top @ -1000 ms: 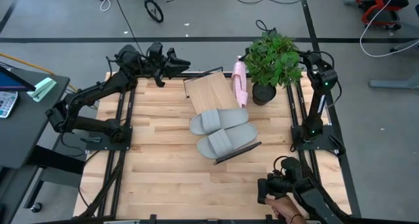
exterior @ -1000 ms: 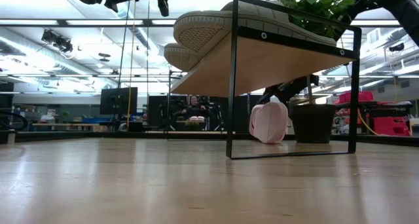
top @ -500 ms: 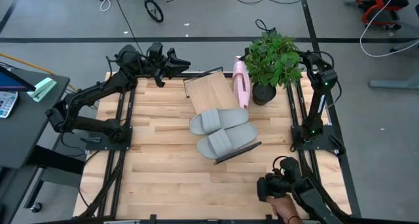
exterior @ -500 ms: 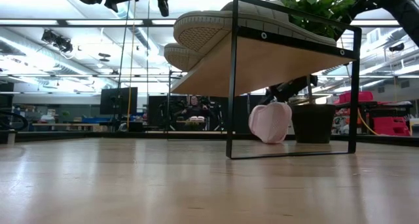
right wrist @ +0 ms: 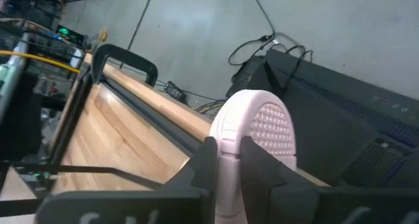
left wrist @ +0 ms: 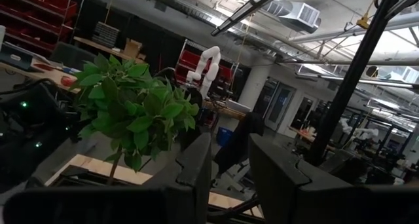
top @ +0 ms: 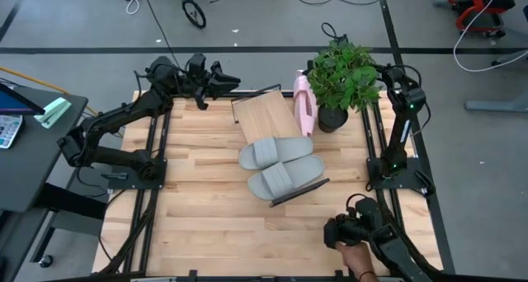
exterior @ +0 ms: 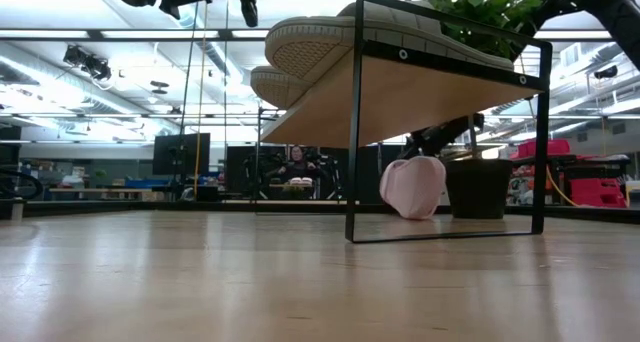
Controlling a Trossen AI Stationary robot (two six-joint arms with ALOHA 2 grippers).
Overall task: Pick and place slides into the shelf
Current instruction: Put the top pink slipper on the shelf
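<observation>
Two grey slides (top: 279, 152) (top: 286, 180) lie soles down, side by side, on the shelf (top: 264, 115), a light-wood board on a black frame (exterior: 354, 132) that stands slanted mid-table. A pale pink slide (top: 304, 105) stands on its side edge next to the shelf's far right, close to the plant pot (top: 332, 119). My right gripper (right wrist: 224, 150) is shut on the pink slide; in the high view the leaves hide it. At the far left edge, my left gripper (top: 224, 77) hangs open above the table with nothing between its fingers. My right gripper pinches the pink slide's sole (right wrist: 226, 129) across its thickness, one finger (right wrist: 254, 160) on the dotted footbed side and the other on the underside. It comes slanting down from the table's right side (exterior: 440, 139). The slide (exterior: 412, 187) stands on edge; its lower edge still rests on the table.
A leafy potted plant (top: 345, 72) stands at the far right, right over my right gripper. At the table's near right corner, a person's hand (top: 356, 256) holds a black device. Bare planks lie left of the shelf and along the near edge.
The pink slide has tipped a little under my right gripper: in the low view, its upper edge was pointed and now looks flatter and lower. The grey slides, the shelf and my left arm have kept still.
</observation>
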